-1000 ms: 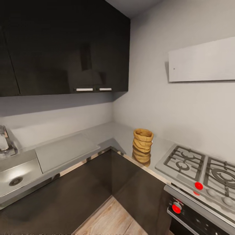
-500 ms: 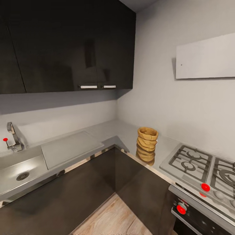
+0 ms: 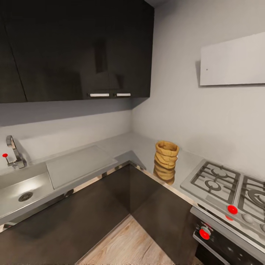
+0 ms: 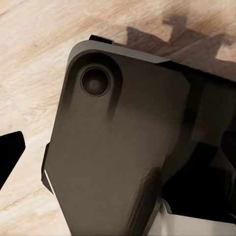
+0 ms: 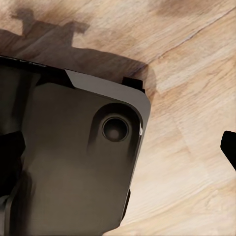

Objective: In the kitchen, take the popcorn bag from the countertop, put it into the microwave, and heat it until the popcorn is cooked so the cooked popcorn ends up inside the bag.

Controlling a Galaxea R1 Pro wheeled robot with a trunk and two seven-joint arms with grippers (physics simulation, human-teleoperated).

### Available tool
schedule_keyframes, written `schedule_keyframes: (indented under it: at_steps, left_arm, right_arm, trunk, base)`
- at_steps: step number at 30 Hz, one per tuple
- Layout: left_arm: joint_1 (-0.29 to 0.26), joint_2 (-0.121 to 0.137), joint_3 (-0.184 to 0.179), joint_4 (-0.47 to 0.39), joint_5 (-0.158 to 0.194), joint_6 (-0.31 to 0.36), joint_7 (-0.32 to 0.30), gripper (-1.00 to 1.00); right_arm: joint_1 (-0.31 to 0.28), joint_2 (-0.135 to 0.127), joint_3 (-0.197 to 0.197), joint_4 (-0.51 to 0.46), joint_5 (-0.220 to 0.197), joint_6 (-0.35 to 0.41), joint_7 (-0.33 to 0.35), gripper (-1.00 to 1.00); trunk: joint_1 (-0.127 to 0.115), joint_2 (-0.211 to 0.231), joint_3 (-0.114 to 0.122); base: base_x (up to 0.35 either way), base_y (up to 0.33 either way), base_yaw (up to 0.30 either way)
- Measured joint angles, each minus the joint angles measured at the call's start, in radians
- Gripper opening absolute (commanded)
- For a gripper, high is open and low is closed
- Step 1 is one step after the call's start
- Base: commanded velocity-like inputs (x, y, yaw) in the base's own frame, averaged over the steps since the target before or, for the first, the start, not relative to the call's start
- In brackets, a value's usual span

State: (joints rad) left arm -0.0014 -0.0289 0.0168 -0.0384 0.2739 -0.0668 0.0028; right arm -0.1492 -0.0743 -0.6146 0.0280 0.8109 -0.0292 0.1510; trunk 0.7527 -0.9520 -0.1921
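Note:
The popcorn bag [image 3: 166, 156], a tan crumpled sack with ring folds and an open round mouth, stands upright on the grey countertop [image 3: 125, 144] near the inner corner, just left of the gas hob. Its inside is hidden, so no popcorn shows. The microwave is out of view. In the left wrist view a black fingertip [image 4: 10, 153] pokes in at the edge over the wood floor; the right wrist view holds a similar black fingertip [image 5: 230, 147]. Nothing lies against either tip.
A steel sink [image 3: 22, 189] with a faucet [image 3: 13, 151] and a drain board [image 3: 79, 165] lies left. The gas hob [image 3: 221, 186] with red knobs [image 3: 232, 209] tops an oven [image 3: 221, 244] at right. Dark wall cabinets [image 3: 73, 48] hang above. The robot's dark base [image 4: 118, 147] shows over the wood floor [image 5: 196, 98].
The head camera has swung a little left and drawn nearer, so the faucet and sink show more fully. The bag stands as before.

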Motion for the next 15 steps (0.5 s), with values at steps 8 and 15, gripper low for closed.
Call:
schedule_keyframes:
  at_steps: [8, 15]
  left_arm:
    - [0.0, 0.0, 0.0, 0.0, 0.0, 0.0, 0.0, 1.0]
    - [0.0, 0.0, 0.0, 0.0, 0.0, 0.0, 0.0, 1.0]
  right_arm:
    - [0.0, 0.0, 0.0, 0.0, 0.0, 0.0, 0.008, 1.0]
    - [0.0, 0.0, 0.0, 0.0, 0.0, 0.0, 0.011, 1.0]
  trunk:
    - [0.0, 0.0, -0.013]
    - [0.0, 0.0, -0.024]
  base:
    - [0.0, 0.0, 0.0]
    - [0.0, 0.0, 0.0]
